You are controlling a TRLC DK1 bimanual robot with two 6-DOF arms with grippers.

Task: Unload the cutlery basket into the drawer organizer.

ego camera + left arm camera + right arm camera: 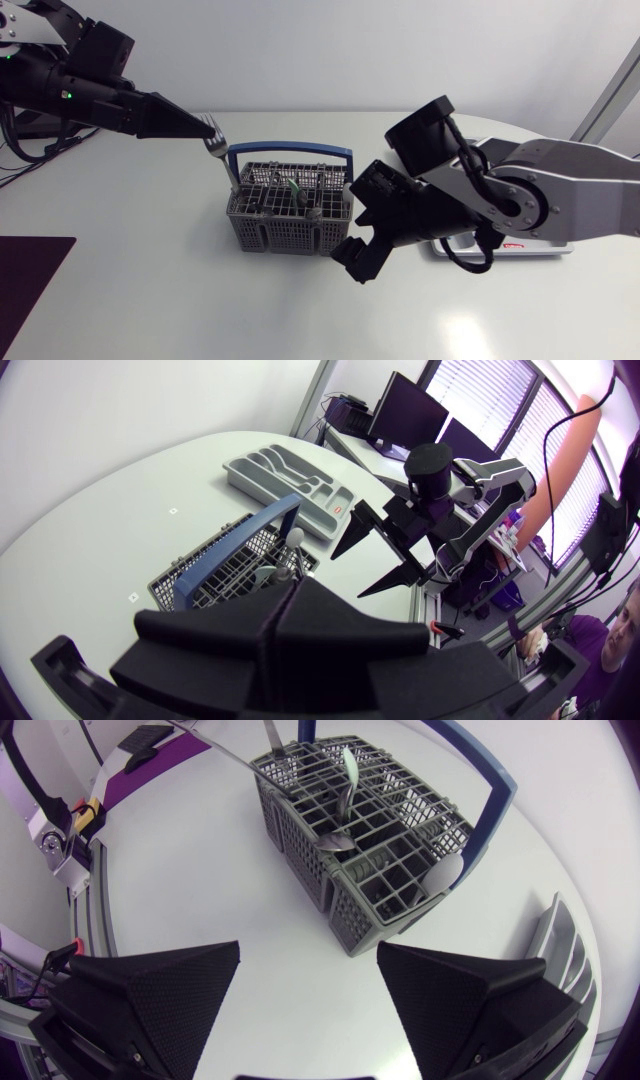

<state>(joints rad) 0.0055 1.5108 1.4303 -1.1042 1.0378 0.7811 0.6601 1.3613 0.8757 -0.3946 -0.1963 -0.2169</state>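
The grey cutlery basket point(288, 212) with a blue handle point(290, 152) stands mid-table and holds several pieces, among them a spoon point(336, 841) and a green-handled piece point(293, 187). My left gripper point(197, 126) hangs above and to the left of the basket, shut on the tine end of a fork point(221, 152) whose handle slants down into the basket. My right gripper point(356, 256) is open and empty, low beside the basket's front right corner point(350, 925). The grey drawer organizer point(290, 484) lies behind my right arm, mostly hidden in the head view.
A dark purple mat point(30, 285) lies at the table's front left edge. My right arm's bulky links point(500, 195) cover the table to the right of the basket, over the organizer's rim point(505, 250).
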